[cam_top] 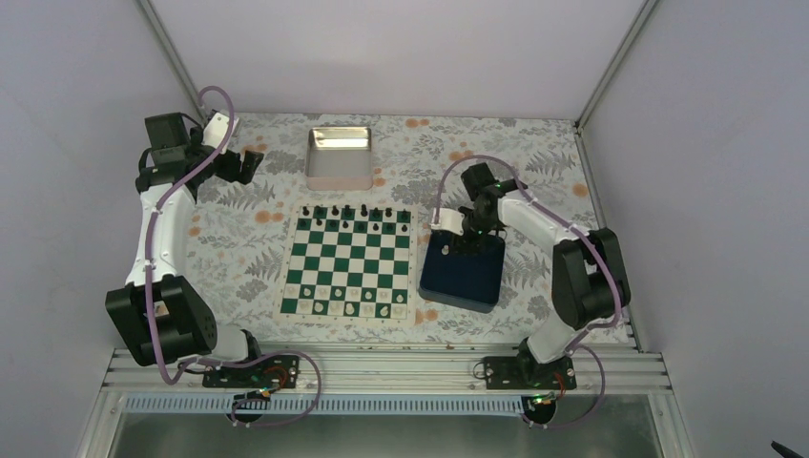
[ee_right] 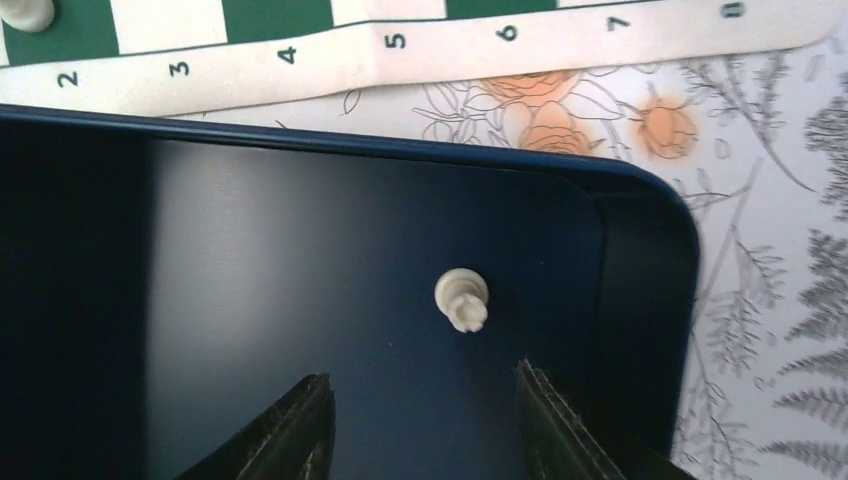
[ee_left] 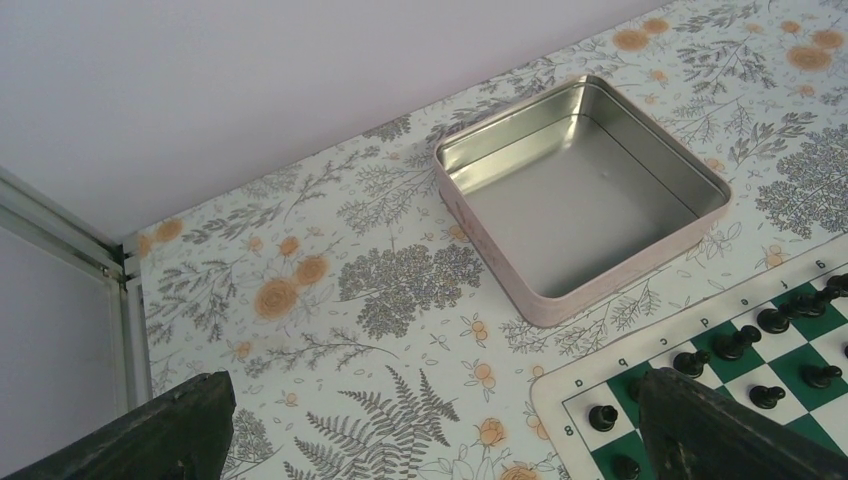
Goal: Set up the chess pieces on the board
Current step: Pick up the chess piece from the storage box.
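Near tray (ee_right: 300,250) edge, lone chess piece (ee_right: 462,300)

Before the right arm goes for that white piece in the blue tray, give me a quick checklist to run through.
1. Right gripper open, nothing between its fingers: ok.
2. White piece centred between the fingers: not ok, it lies ahead of them in the blue tray.
3. Piece upright: ok, it seems to stand on its base.
4. Left gripper open and off the board, near the tin: ok.
5. Free square on the board's near row: cannot tell.
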`<act>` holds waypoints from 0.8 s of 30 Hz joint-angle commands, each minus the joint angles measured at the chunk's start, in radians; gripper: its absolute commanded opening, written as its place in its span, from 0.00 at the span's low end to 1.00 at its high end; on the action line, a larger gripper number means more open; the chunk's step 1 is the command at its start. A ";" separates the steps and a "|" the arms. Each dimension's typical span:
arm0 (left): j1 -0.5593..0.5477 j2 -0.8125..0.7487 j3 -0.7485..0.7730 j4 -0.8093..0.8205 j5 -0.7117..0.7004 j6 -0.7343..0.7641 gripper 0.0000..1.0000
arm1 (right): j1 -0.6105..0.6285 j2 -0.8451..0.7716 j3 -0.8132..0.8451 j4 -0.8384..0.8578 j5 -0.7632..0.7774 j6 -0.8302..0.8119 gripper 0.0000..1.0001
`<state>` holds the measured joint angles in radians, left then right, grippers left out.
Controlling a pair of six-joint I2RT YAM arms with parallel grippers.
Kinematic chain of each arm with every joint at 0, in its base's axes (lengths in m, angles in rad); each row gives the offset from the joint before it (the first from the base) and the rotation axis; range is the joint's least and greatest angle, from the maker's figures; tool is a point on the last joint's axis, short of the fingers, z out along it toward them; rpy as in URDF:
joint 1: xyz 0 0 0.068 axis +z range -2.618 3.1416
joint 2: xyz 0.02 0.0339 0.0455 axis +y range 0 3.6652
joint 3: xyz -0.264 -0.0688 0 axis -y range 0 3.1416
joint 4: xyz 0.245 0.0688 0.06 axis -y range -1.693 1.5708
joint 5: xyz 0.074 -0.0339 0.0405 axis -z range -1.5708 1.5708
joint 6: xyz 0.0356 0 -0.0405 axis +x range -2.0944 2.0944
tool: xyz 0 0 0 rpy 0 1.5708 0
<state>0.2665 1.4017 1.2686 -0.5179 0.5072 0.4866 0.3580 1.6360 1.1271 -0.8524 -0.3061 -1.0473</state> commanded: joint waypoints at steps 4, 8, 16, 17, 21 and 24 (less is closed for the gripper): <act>0.005 -0.021 0.019 -0.010 0.008 0.014 1.00 | 0.038 0.093 0.013 0.035 0.062 0.003 0.46; 0.005 -0.023 0.017 -0.011 0.008 0.013 1.00 | 0.047 0.127 0.014 0.077 0.078 0.011 0.45; 0.006 -0.035 0.009 -0.004 0.005 0.012 1.00 | 0.047 0.153 0.026 0.121 0.074 0.014 0.43; 0.005 -0.035 0.008 -0.002 0.005 0.012 1.00 | 0.048 0.157 0.030 0.124 0.072 0.013 0.43; 0.006 -0.037 0.005 -0.002 0.005 0.014 1.00 | 0.050 0.189 0.056 0.116 0.061 0.016 0.41; 0.005 -0.037 0.004 -0.002 0.005 0.015 1.00 | 0.053 0.199 0.067 0.119 0.057 0.017 0.36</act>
<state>0.2665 1.3853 1.2686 -0.5182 0.5060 0.4870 0.4000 1.8153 1.1606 -0.7498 -0.2340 -1.0409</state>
